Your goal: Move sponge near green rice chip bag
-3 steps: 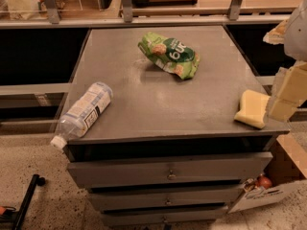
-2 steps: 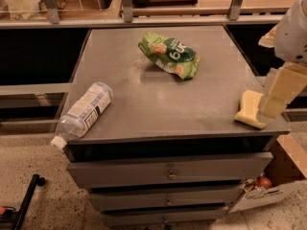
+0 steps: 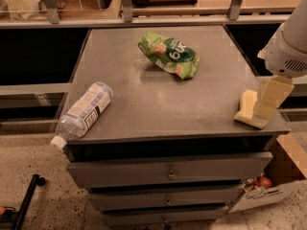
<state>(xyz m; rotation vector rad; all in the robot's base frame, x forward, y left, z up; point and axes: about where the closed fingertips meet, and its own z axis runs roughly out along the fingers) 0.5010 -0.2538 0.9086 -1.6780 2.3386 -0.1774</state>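
The hand [image 3: 269,98], its grip impossible to tell, hangs at the right edge of the sponge [image 3: 245,110] on the worktop's [image 3: 158,104] near right corner, the green rice chip bag [image 3: 169,54] well apart toward the back middle.

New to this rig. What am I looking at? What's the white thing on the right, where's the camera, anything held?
One camera, looking down from in front on a grey drawer cabinet; its mount doesn't show. The white shape at the right edge is the robot's single arm. Its pale yellow tip is the end effector, the grasping part, above the top's front right corner, over the sponge. The sponge lies on the top; whether it's gripped I can't tell. Also there: a green chip bag near the back middle, and a clear bottle on its side at the left edge. The job: bring the sponge to the bag.
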